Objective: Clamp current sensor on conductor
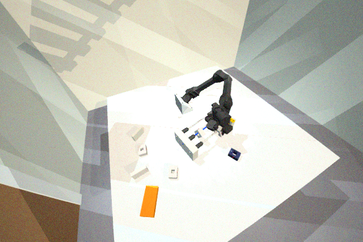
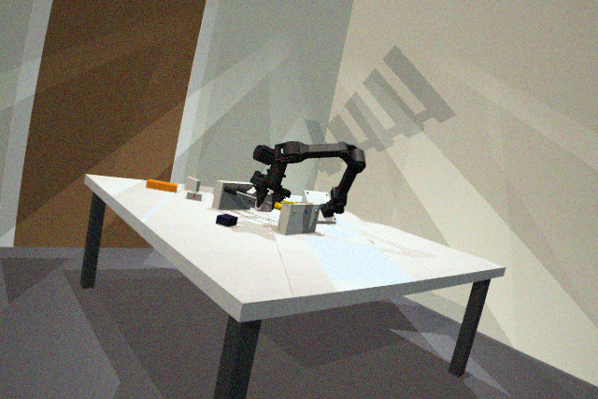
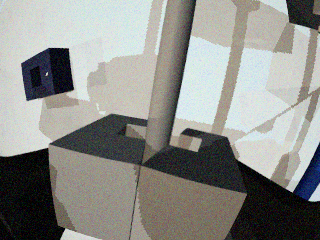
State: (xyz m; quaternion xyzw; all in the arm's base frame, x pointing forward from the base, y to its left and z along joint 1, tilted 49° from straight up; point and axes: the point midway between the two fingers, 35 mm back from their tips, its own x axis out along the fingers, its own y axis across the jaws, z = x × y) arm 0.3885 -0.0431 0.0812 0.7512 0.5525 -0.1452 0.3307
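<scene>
The pale sensor [image 3: 95,185] is between my black fingers in the wrist view. Its two halves meet along a thin seam at the front, around a plain grey conductor [image 3: 172,65]. My gripper [image 3: 163,152] [image 2: 263,204] is shut on the sensor; in the top view the arm hides most of it. The conductors run from a grey end block [image 1: 186,145] [image 2: 234,193] with black sleeves; another grey block [image 2: 298,218] stands at the other end. The sensor's arrow, its latch and any LOAD lettering cannot be made out.
A dark blue block with a hole [image 1: 237,156] [image 2: 226,220] [image 3: 61,70] lies beside the conductors. A blue conductor [image 3: 310,182] runs at the right in the wrist view. Yellow parts [image 1: 232,120] are close to the gripper. An orange bar [image 1: 149,201] [image 2: 162,186] and several pale blocks lie farther off.
</scene>
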